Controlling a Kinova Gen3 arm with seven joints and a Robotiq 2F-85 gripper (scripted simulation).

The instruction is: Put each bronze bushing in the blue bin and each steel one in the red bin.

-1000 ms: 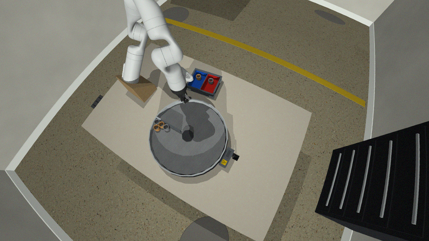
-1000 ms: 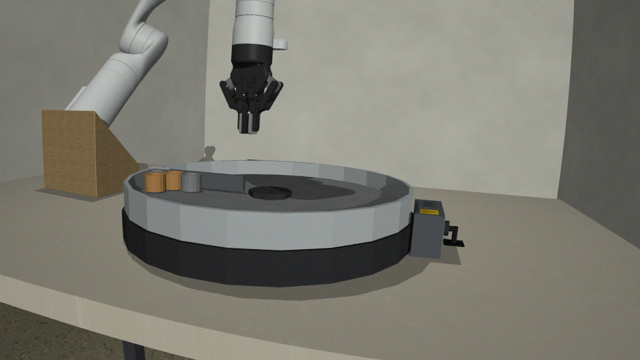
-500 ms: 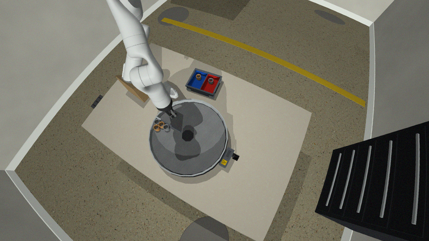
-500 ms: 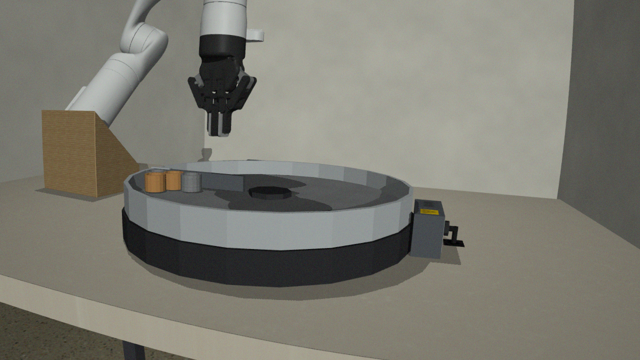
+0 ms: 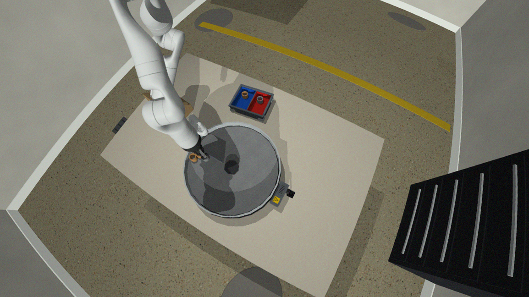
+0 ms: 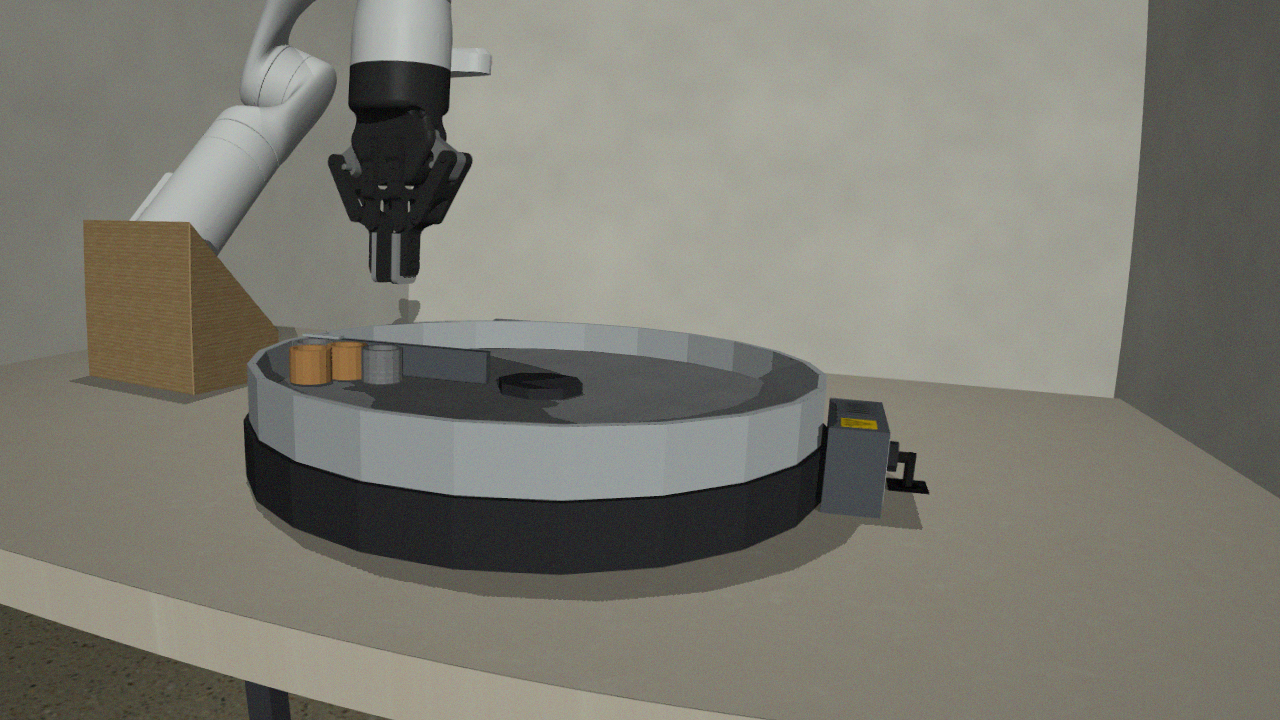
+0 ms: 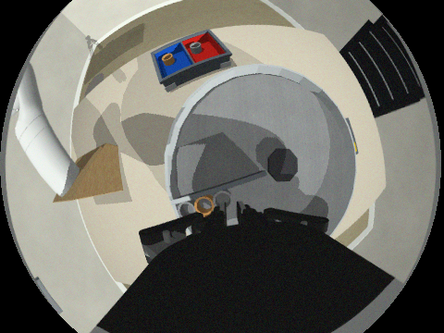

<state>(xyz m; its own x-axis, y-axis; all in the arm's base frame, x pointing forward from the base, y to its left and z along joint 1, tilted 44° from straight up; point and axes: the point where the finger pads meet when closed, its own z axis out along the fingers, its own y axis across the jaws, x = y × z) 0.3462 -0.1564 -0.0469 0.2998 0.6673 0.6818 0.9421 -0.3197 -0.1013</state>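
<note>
The gripper (image 5: 204,154) (image 6: 393,276) (image 7: 231,209) hangs above the turntable (image 5: 278,152) (image 6: 559,458) (image 7: 173,153), over the side where the loose bushings stand. Its fingers are nearly closed, with a narrow gap between them, and hold nothing.

Four bushings stand upright in a tight cluster on the turntable. In the exterior view, one bronze bushing (image 5: 193,159) (image 6: 309,366) stands in front at the left, with a second bronze bushing (image 6: 346,360) (image 7: 197,208) just beside it. A steel bushing (image 6: 382,366) (image 7: 223,199) stands next to the second bronze one, on the side toward the round black hub (image 5: 231,167) (image 6: 540,385) (image 7: 282,165). Another steel bushing (image 6: 313,341) (image 7: 186,207) is mostly hidden behind the front bronze one. A flat grey divider (image 6: 447,365) (image 7: 231,182) runs beside the cluster.

The paired bins sit beside the turntable. The blue bin (image 5: 238,103) (image 7: 177,68) contains one bronze bushing (image 5: 245,97) (image 7: 168,60); the red bin (image 5: 257,108) (image 7: 209,55) contains one steel bushing (image 5: 260,101) (image 7: 195,49).

A grey box (image 5: 279,192) (image 6: 854,470) (image 7: 350,129) at the turntable's edge carries a yellow label (image 5: 276,199) (image 6: 859,423) (image 7: 356,147). The top view shows a triangular warning mark on it; any writing is too small to read.
</note>
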